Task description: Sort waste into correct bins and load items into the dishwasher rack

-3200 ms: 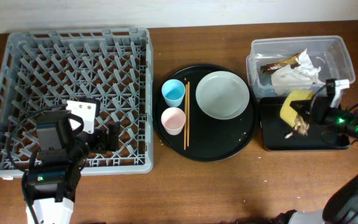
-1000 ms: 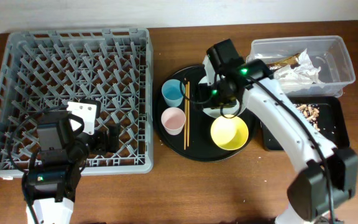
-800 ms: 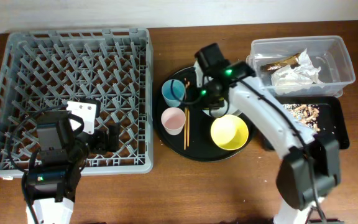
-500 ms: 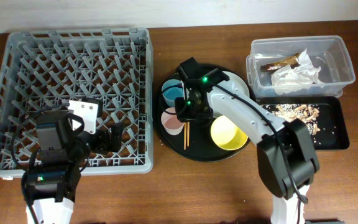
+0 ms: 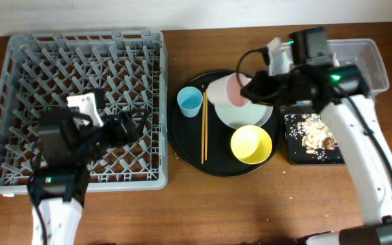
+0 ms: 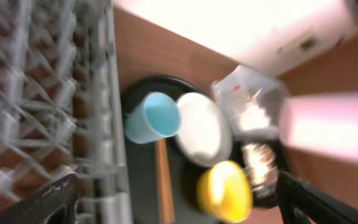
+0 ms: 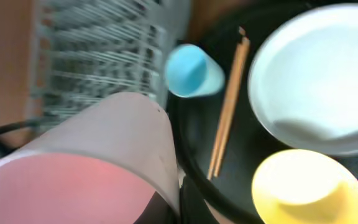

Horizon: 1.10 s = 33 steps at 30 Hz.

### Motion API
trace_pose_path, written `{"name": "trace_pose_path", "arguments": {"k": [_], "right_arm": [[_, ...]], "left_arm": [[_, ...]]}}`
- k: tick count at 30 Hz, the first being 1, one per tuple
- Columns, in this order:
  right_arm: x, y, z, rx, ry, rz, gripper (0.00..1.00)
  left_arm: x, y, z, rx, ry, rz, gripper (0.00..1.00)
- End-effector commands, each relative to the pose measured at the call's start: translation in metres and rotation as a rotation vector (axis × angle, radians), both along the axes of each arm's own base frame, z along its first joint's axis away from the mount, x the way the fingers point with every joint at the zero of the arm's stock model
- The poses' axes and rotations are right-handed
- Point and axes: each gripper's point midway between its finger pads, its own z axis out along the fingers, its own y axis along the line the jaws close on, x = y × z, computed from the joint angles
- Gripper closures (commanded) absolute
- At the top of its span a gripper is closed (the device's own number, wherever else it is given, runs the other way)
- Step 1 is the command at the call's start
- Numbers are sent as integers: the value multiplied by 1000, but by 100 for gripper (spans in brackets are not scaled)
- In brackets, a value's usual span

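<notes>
Wooden desk [image 5: 182,211], waste stage seemingly done: food scraps [image 5: 315,131] in black tray [image 5: 295,155] beside right claw [image 5: 245,88]. Clamped on pink cup [image 5: 222,90], lifted above plate [image 5: 247,114], off the round tray [image 5: 182,146] where it stood half a second back. Left claw [image 5: 133,124] spread, empty, over dishwasher rack [image 5: 19,61], nothing loaded yet.

No lettering, label, brand or number can be read in any view.

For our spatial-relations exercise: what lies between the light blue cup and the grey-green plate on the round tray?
The wooden chopsticks lie between the light blue cup and the plate. This is clearest in the overhead view, and the right wrist view agrees.
</notes>
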Motion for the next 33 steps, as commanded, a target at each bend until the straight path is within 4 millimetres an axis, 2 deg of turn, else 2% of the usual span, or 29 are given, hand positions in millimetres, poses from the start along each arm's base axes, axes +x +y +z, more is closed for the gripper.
{"name": "trace_pose_path", "arguments": {"k": [1,2,4,6,8,11,12,15,18,21,24,27,29,32,33], "right_arm": [[1,14,7,165,-46,162,96],[-2,26,12,239,-83,245,96],[-7,36,15,320,-113,311,96],[-8,42,6,384,-135,353,96],[-10,47,3,446,-171,399,96],[-7,57,-8,474,-187,409,96],[-9,64,-6,484,-200,438,96],[-16,91,4,502,-249,511,96],[-22,107,10,514,-273,552,96],[-21,114,4,489,-272,548,96],[-18,124,-2,490,-265,547,96],[-19,141,-14,493,-245,569,96],[-15,142,-20,487,-230,558,96],[-10,144,-30,490,-200,543,96],[-10,144,-33,490,-191,540,96]], "left_arm": [[14,-27,-14,-437,335,16,1],[20,-39,-16,-572,436,-34,1],[22,-52,-18,-701,547,-129,1],[18,-63,-24,-767,641,-223,1],[13,-72,-20,-751,617,-292,1],[1,-95,28,-688,360,-577,1],[0,-96,33,-676,324,-600,1],[1,-99,25,-676,344,-611,1],[-1,-118,6,-682,414,-647,1],[11,-119,-3,-687,423,-585,5],[10,-121,1,-698,435,-588,7],[9,-121,1,-708,456,-589,9],[7,-121,1,-708,458,-596,27],[7,-121,1,-708,458,-596,29],[7,-121,1,-708,458,-595,34]]}}
